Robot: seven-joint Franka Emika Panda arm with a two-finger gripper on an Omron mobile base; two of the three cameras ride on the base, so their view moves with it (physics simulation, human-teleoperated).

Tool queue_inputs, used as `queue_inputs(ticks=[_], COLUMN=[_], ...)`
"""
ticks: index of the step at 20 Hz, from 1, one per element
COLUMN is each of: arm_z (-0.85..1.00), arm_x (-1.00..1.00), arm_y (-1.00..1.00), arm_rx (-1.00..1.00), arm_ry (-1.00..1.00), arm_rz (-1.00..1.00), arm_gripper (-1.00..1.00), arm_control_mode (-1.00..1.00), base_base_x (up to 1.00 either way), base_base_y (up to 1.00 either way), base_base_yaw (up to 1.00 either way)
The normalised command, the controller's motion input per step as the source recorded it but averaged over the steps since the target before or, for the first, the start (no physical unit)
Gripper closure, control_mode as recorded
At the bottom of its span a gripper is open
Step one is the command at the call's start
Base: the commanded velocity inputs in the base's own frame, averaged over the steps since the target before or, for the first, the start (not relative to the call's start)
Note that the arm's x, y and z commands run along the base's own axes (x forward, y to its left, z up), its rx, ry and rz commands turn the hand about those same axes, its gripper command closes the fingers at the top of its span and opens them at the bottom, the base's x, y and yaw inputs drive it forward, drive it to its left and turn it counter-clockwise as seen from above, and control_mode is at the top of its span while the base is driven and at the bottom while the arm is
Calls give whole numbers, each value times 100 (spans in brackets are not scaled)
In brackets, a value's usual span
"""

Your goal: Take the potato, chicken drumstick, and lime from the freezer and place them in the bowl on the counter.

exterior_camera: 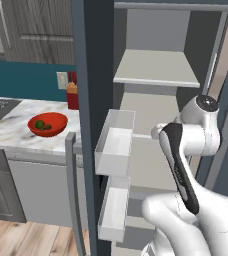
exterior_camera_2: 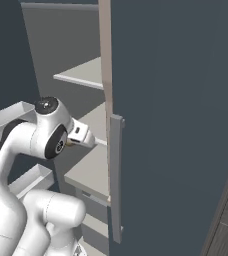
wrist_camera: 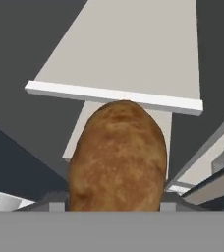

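Two risks we see from here. First, the potato (wrist_camera: pixel 116 157) could slip: it is smooth and rounded, and the pincer (exterior_camera_2: pixel 81 135) holds it only with its jaws about half apart, pressed on the two sides. The tips themselves are covered by the potato in the hand view, so we cannot tell how deep the grip is. A quick swing toward the counter (exterior_camera: pixel 16 137) might roll it out, and it would fall on a shelf (wrist_camera: pixel 128 44) or to the floor.

Second, the way out is narrow. The hand is inside the freezer (exterior_camera: pixel 93 75), between the door bins (exterior_camera: pixel 115 142) on the left and the right door (exterior_camera_2: pixel 176 100), whose edge stands just beside the wrist. If the arm turns before it is drawn back, the potato or the hand could hit a bin or this door edge, and the knock could loosen the hold.

We judge that the potato is held, because it hangs in front of the shelves with nothing under it, right at the pincer and rising from between the jaws.

Well apart to the left, on the counter, the bowl (exterior_camera: pixel 58 119) waits, with the lime (exterior_camera: pixel 40 124) in it and a darker piece beside that, too small to name.
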Motion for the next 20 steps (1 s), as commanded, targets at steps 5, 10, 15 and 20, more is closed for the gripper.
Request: queue_inputs(ticks=[5, 10, 15, 20], arm_z=[44, 44, 37, 28], arm_x=[-58, -52, -47, -36], arm_y=[17, 25, 18, 1], arm_rx=[0, -2, -5, -3], arm_ry=[0, 0, -2, 0], arm_rz=[0, 0, 0, 0], arm_gripper=[100, 100, 100, 100], arm_control_mode=[-100, -100, -100, -100], base_base_x=[0, 0, 0, 0], base_base_y=[0, 0, 0, 0], base_base_yaw=[0, 0, 0, 0])
